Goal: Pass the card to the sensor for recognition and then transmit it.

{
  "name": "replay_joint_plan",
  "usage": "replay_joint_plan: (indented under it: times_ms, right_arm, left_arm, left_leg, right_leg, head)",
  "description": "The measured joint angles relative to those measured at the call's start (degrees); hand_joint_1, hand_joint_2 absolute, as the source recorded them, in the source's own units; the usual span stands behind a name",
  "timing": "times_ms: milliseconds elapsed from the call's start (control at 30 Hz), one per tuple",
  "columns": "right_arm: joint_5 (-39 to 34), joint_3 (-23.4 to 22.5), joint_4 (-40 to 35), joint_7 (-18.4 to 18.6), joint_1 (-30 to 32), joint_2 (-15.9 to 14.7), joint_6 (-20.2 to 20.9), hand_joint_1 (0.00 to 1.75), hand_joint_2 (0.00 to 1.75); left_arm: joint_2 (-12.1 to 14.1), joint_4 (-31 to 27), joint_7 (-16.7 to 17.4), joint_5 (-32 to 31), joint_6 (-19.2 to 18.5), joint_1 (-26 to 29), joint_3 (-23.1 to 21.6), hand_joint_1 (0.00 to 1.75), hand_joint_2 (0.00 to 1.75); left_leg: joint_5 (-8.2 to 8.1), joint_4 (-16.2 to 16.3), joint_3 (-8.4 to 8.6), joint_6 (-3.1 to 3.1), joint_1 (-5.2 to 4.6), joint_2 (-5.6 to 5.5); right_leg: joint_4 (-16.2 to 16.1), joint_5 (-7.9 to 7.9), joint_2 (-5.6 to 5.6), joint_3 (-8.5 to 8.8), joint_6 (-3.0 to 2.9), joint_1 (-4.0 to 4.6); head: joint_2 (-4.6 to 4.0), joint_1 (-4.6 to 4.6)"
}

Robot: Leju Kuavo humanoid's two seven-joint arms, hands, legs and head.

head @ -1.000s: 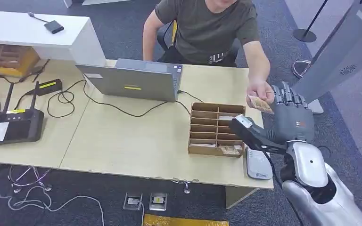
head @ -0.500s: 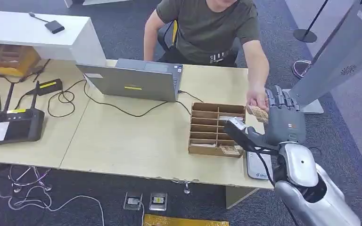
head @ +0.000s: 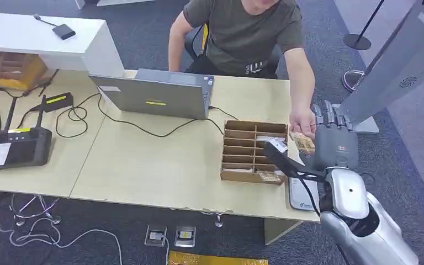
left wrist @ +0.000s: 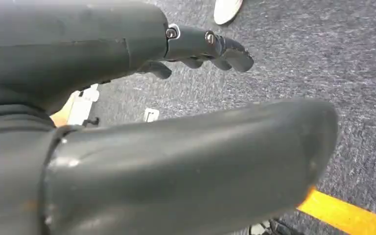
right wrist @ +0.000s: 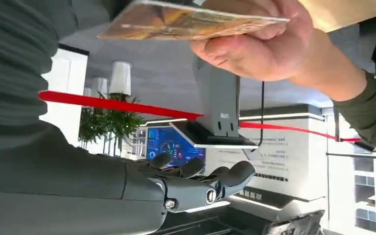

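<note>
My right hand [head: 331, 144] is raised over the table's right end, fingers spread and thumb stretched toward the wooden tray. A person's hand [head: 303, 122] holds a brown patterned card [head: 302, 141] near my hand. In the right wrist view the card [right wrist: 191, 19] is pinched by the person's fingers [right wrist: 254, 44], close to my thumb, while my own fingers [right wrist: 200, 182] stay well apart from it. A white card sensor [head: 301, 194] lies flat on the table under my forearm. My left hand [left wrist: 152, 147] hangs over the carpet and holds nothing.
A wooden slotted tray [head: 251, 152] with a few cards stands left of my hand. An open laptop [head: 154, 94] and its cable sit mid-table, a black device [head: 19, 146] at the left. The person [head: 243, 27] sits behind the table. A grey kiosk [head: 397, 61] stands to the right.
My right hand has come down toward the table. The person's hand followed it with the card, still held near it.
</note>
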Motion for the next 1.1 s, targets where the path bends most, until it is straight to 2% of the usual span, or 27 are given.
replay_joint_plan:
  times_ms: [267,600,1100]
  right_arm:
    - [0.5,-3.0,-0.2,0.1,2.9,-0.9,2.4,1.75,1.75]
    - [0.1,-6.4,-2.1,0.1,5.6,-2.6,3.8,1.75,1.75]
    - [-8.6,-6.6,-2.5,0.1,7.5,-4.9,2.2,1.75,1.75]
  left_arm:
    - [0.2,0.0,-0.2,-2.4,-2.0,0.2,0.0,0.00,0.00]
    - [0.6,0.0,-0.2,-3.6,-2.5,0.2,0.0,0.00,0.00]
    - [1.1,0.0,-0.2,-5.4,-3.0,0.2,0.0,0.00,0.00]
  left_leg:
    - [0.00,0.0,0.03,0.00,0.00,0.01]
    - [-0.01,0.0,0.05,0.00,0.00,0.05]
    - [-0.01,0.0,0.04,0.00,0.00,0.06]
  right_leg:
    - [0.0,0.00,0.06,0.00,0.00,0.00]
    - [0.0,0.00,0.12,0.00,0.00,0.00]
    - [0.0,0.00,0.12,0.01,0.00,0.00]
  head:
    - [0.00,0.00]
    - [0.00,-0.02]
    - [0.00,-0.02]
